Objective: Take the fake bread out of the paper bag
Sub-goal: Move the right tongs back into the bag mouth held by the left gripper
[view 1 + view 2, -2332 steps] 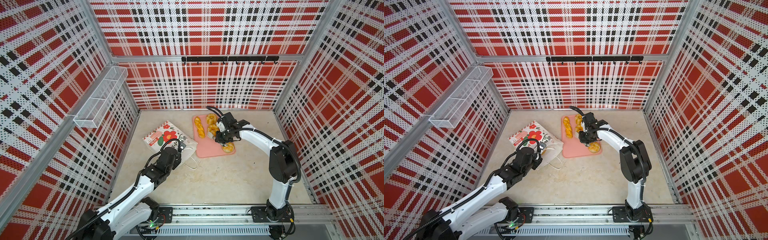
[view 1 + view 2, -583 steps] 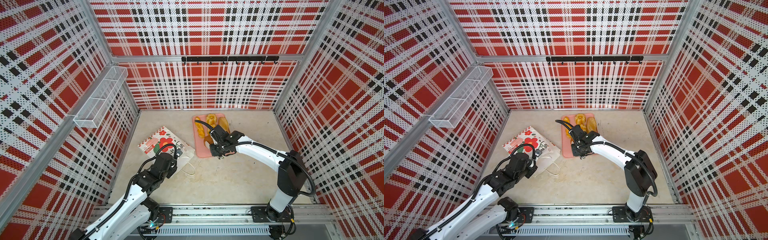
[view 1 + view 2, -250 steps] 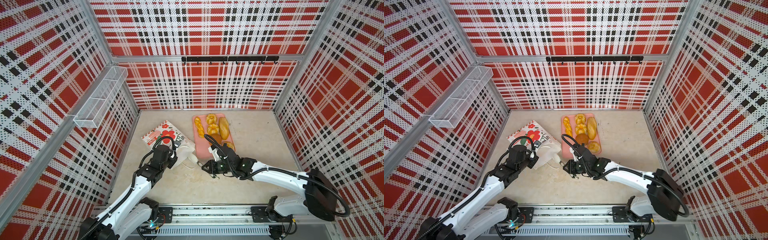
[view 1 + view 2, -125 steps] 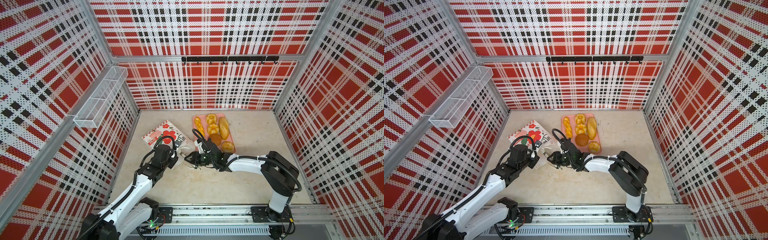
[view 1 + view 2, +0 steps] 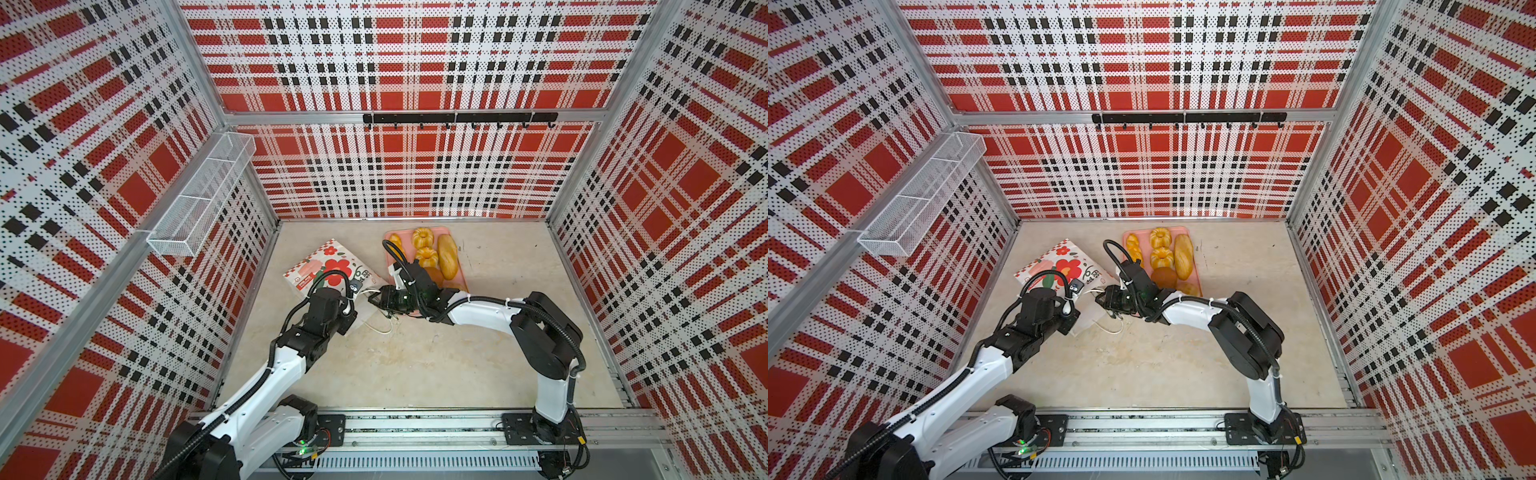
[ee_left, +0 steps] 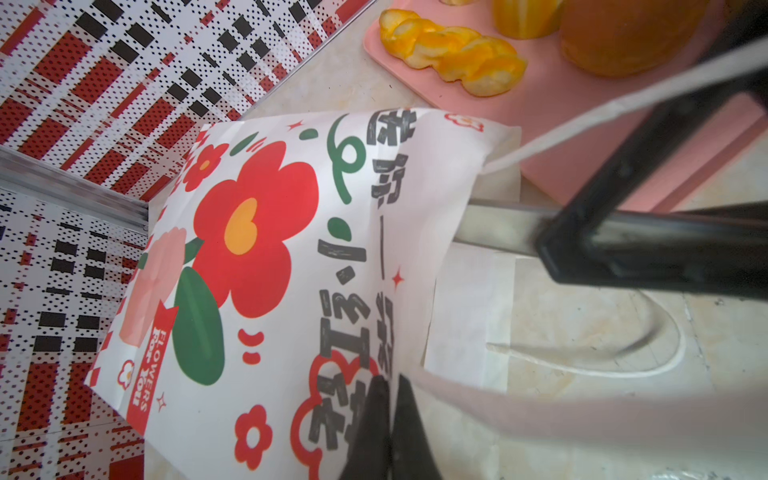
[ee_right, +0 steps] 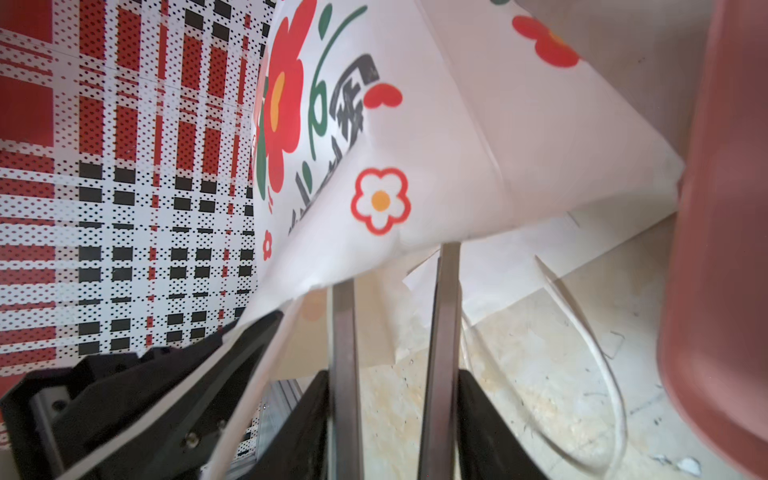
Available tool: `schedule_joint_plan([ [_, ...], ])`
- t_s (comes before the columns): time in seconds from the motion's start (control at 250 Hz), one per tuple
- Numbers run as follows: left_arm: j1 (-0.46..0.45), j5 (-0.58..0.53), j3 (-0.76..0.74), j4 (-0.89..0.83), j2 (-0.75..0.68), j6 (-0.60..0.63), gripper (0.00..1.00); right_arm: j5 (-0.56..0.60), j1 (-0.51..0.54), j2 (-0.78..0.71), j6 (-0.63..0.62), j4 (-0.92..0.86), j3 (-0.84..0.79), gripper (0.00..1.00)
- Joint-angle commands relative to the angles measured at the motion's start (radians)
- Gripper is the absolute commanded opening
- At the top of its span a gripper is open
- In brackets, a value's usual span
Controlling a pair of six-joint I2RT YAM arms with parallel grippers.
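The fake bread (image 5: 1161, 257) that I can see lies on the pink tray (image 6: 544, 95) in the upper middle of both top views. There is a braid (image 5: 1133, 245), two fluted rings (image 5: 1160, 237), a long loaf (image 5: 1183, 255), a round bun (image 5: 1163, 276) and one more piece half hidden behind my right arm.

Just left of the tray, the paper bag (image 5: 332, 266) lies on its broad flowered side on the table (image 5: 415, 365). Its mouth faces the lower right of the frame, and one corner comes right up to the tray. I cannot see what is inside it.

My left gripper (image 6: 388, 415) has its fingers pressed together on the upper rim of the mouth and holds that rim off the table. My right gripper (image 7: 395, 291) reaches in from the right with its two metal fingers (image 7: 444, 316) apart. Their tips are out of sight under the raised rim, and nothing shows between them.

One white cord handle (image 7: 602, 374) lies in a loop on the table by the mouth. The other cord (image 6: 582, 122) runs across my right gripper.
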Motion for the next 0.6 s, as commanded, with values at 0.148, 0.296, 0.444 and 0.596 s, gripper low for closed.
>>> schedule_joint_plan([
  [0.148, 0.005, 0.030, 0.012, 0.011, 0.003, -0.020, 0.00, 0.054, -0.015, 0.068, -0.085, -0.007, 0.090, 0.49],
  [0.296, 0.001, 0.024, 0.035, 0.009, 0.022, -0.030, 0.00, 0.086, -0.010, 0.097, -0.064, 0.146, 0.036, 0.50],
  [0.444, -0.004, 0.015, 0.051, 0.009, 0.046, -0.024, 0.00, 0.079, -0.005, 0.137, -0.070, 0.212, 0.042, 0.50],
  [0.596, -0.002, 0.013, 0.042, 0.016, 0.049, -0.022, 0.00, 0.084, -0.005, 0.172, -0.074, 0.198, 0.083, 0.51],
])
